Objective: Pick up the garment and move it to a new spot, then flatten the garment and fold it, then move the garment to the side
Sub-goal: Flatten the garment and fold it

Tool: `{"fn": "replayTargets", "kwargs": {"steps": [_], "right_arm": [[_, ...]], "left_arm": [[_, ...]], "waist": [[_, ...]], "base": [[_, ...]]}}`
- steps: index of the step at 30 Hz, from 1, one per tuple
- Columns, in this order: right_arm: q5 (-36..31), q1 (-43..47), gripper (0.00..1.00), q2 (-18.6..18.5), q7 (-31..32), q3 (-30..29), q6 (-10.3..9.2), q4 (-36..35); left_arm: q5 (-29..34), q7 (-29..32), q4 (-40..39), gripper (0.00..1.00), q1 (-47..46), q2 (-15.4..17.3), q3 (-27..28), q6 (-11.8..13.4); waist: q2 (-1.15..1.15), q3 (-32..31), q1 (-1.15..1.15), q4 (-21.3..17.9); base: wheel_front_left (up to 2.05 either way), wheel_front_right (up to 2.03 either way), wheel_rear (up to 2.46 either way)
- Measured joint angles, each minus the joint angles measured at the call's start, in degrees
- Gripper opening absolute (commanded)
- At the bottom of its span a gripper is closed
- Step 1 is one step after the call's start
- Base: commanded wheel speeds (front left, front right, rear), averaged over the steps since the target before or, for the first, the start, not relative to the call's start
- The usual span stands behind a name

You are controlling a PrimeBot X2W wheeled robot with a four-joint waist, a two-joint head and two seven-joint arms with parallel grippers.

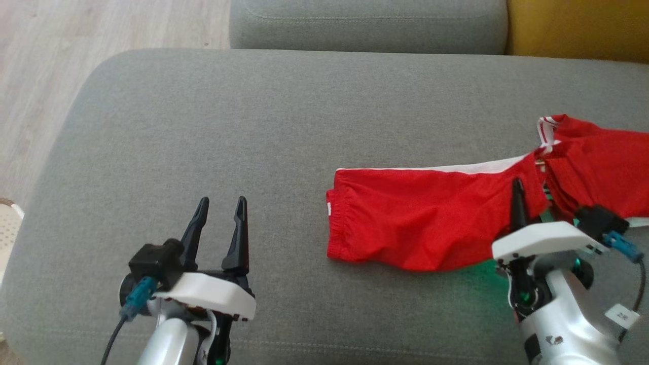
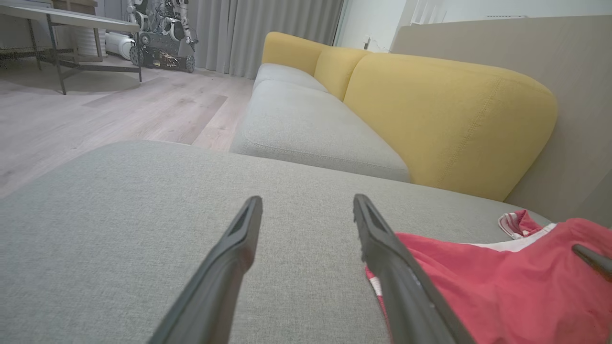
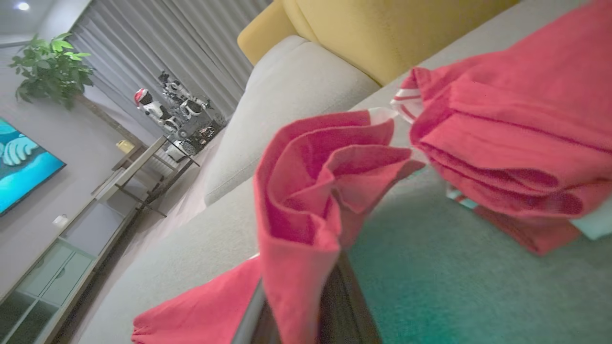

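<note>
The red garment [image 1: 421, 223] lies on the grey sofa seat [image 1: 228, 116], over on the robot's right side. Most of it lies flat. Another red garment, further right, is folded up.

The right gripper [image 1: 518, 187] has its jaws closed tight on the garment near its right end. In the right wrist view the red cloth wraps over the fingers and stands up in a little hump. The robot likely holds it there so it can fold that end over to the left onto the rest of the garment.

The left gripper [image 1: 221, 205] holds nothing. Its jaws are wide apart. It hangs over bare seat, near the garment's left end. It seems to wait for its turn to help.

There is lots of free seat on the left. The yellow backrest [image 2: 430, 114] is behind, well apart. The wooden floor [image 1: 30, 76] lies past the seat's left edge. Nothing seems to block the way, but the other garment could drag or tangle.
</note>
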Motion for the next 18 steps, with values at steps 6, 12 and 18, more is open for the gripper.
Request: {"fn": "replayTargets", "kwargs": {"steps": [6,12,18], "right_arm": [[1.13,0.0,0.0,-0.02,0.41,5.86,0.0,-5.5],[1.18,0.08,0.0,-0.03,1.81,16.02,0.0,-13.0],[0.01,1.96,0.0,-0.03,4.28,22.65,0.0,-15.7]], "left_arm": [[-0.16,0.0,0.01,1.0,0.45,0.01,-0.18,0.33],[-0.75,0.0,0.0,1.0,0.87,0.01,-0.23,0.54],[-0.75,0.0,0.0,1.0,0.88,0.02,-0.25,0.55]], "waist": [[0.0,-0.53,0.0,1.05],[0.0,-0.55,0.0,2.46],[0.0,-0.58,0.0,3.85]], "base": [[0.0,0.0,0.0],[0.0,0.0,0.0],[0.0,0.0,0.0]]}}
